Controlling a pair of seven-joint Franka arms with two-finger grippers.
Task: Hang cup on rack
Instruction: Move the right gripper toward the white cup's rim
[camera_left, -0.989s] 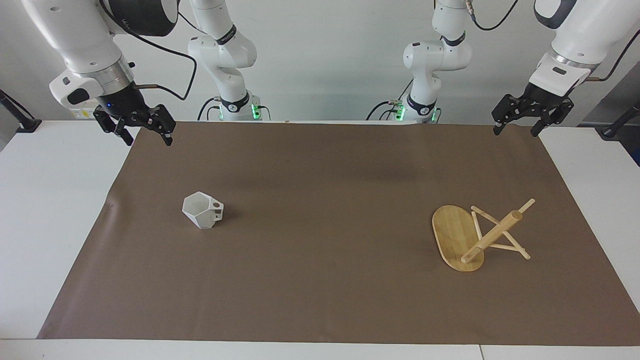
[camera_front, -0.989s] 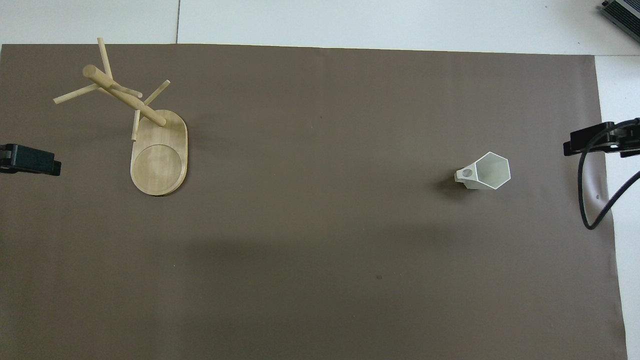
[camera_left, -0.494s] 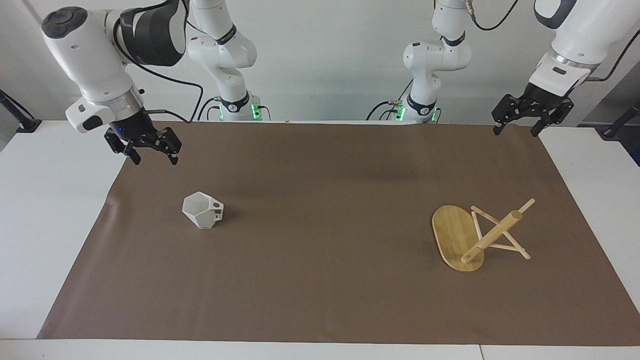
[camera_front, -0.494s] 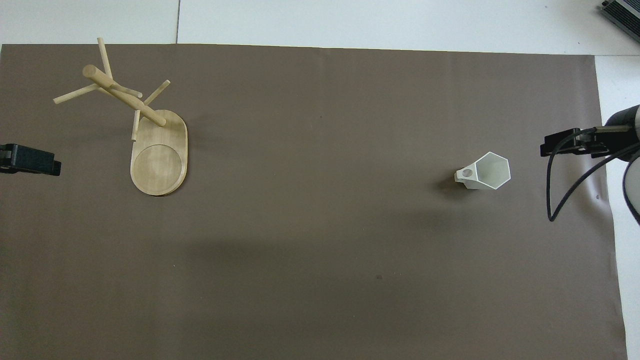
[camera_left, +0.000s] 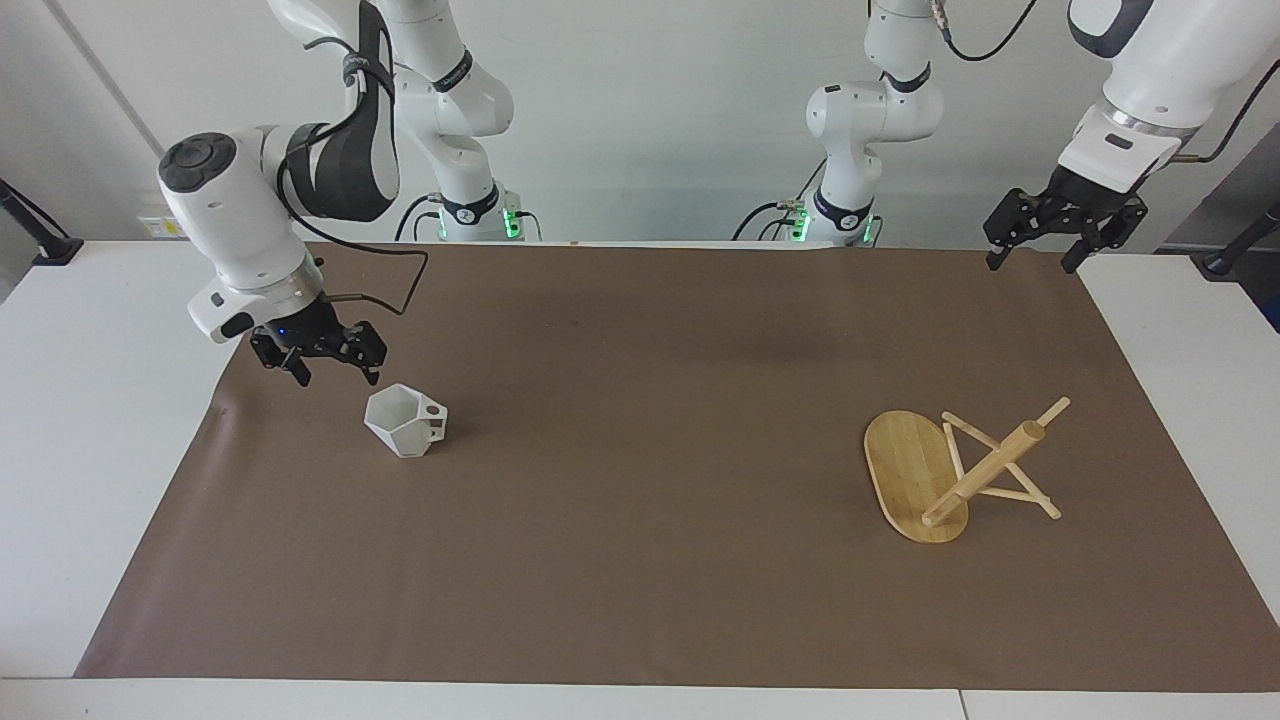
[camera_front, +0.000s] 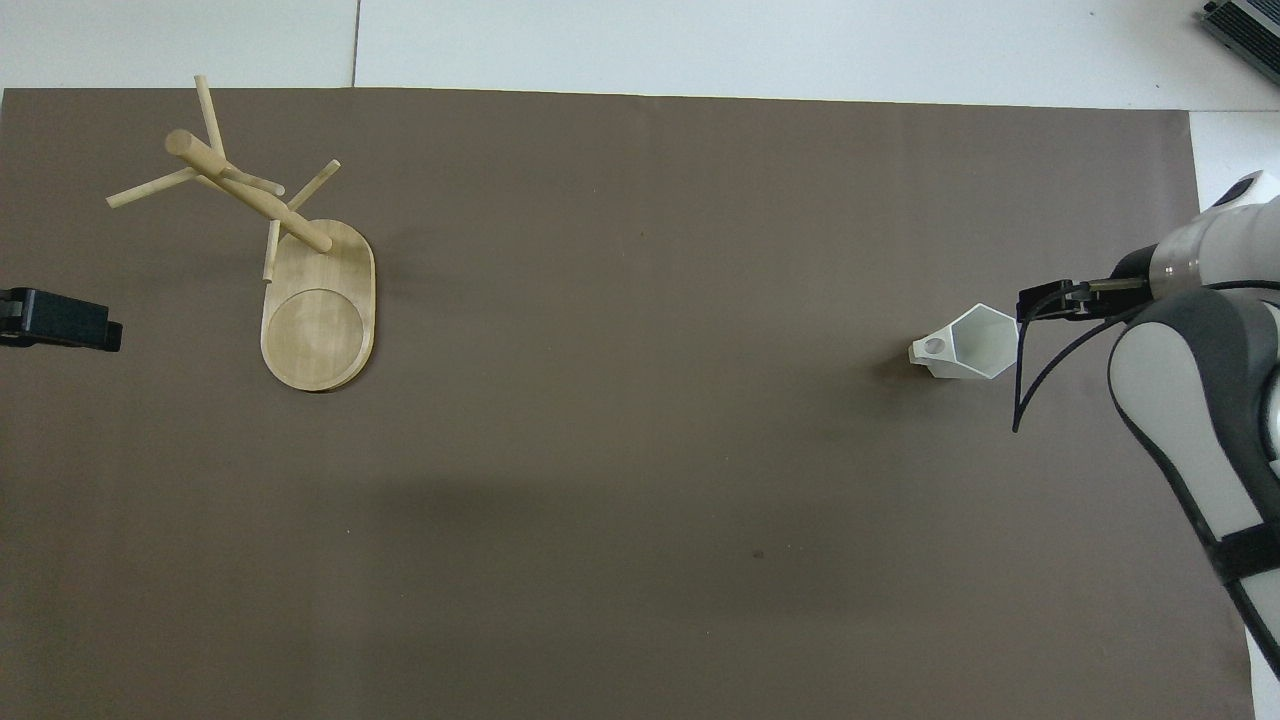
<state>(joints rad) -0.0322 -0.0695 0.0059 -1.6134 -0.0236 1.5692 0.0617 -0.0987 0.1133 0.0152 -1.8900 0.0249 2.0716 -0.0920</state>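
The white faceted cup (camera_left: 405, 425) stands on the brown mat toward the right arm's end, mouth up, its handle pointing toward the left arm's end; it also shows in the overhead view (camera_front: 975, 343). My right gripper (camera_left: 337, 372) is open and empty, well above the cup's rim, apart from it; in the overhead view (camera_front: 1045, 303) it reaches the rim's edge. The bamboo rack (camera_left: 985, 470) stands on its oval base (camera_front: 318, 325) toward the left arm's end. My left gripper (camera_left: 1035, 255) is open, empty and waits high over the mat's side edge.
The brown mat (camera_left: 640, 560) covers most of the white table (camera_left: 90, 420). A black cable (camera_front: 1040, 375) loops from the right wrist. A grey device (camera_front: 1245, 25) lies at the table's corner farthest from the robots.
My right gripper has come almost straight down and is still well above the cup. The left arm, the cup and the rack have not moved.
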